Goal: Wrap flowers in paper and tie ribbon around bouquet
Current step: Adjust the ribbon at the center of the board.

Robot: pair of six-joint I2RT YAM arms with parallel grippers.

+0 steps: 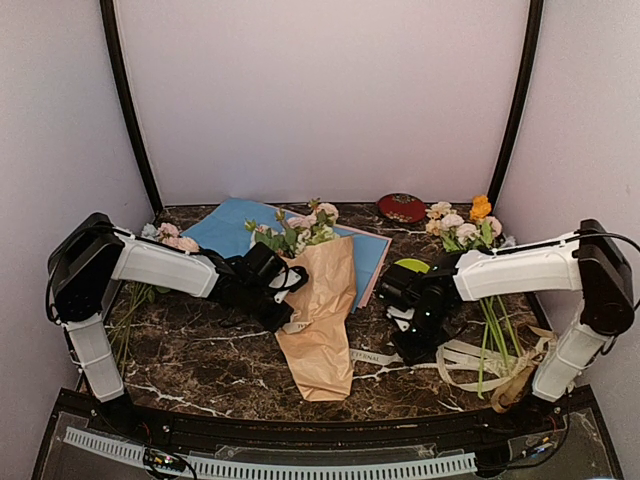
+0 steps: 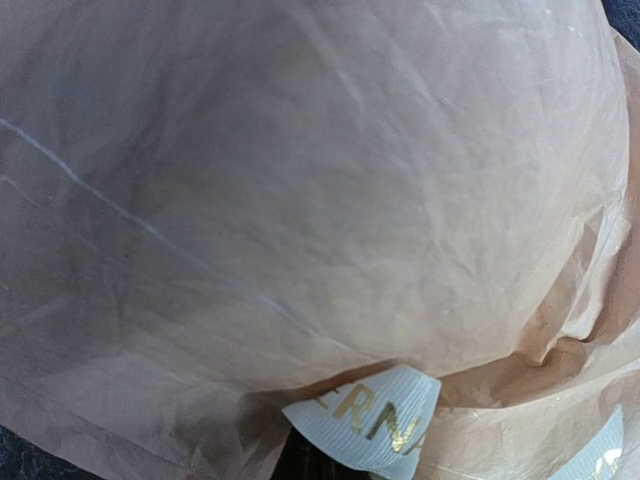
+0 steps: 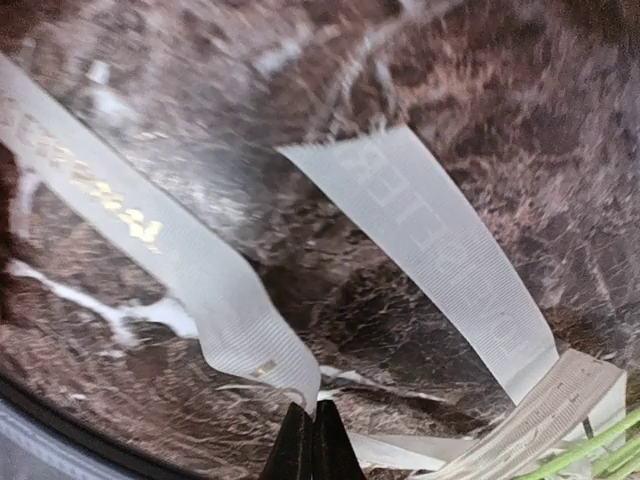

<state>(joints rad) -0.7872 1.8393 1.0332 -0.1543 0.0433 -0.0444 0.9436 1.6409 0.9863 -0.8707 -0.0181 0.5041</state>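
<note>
- dark marble table (image 1: 190,365) carried everything.
- left gripper (image 1: 280,308): closed, against the bouquet (image 1: 322,310) at centre; any hold unclear.
- right gripper (image 3: 306,445): jaws together, tips at the ribbon (image 3: 440,250) lying right of the bouquet; grasp unclear.

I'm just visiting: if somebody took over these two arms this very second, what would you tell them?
Left gripper: shut, against the left side of the bouquet; whether it pinches anything is unclear.
Right gripper: shut, tips at the ribbon on the table; a catch is not certain.
Things: the flowers sit wrapped in the paper cone mid-table; a piece of the ribbon lies on the paper at the left gripper, the rest to the right.
Done: wrapping.
Left: tying the ribbon round the bouquet.
</note>
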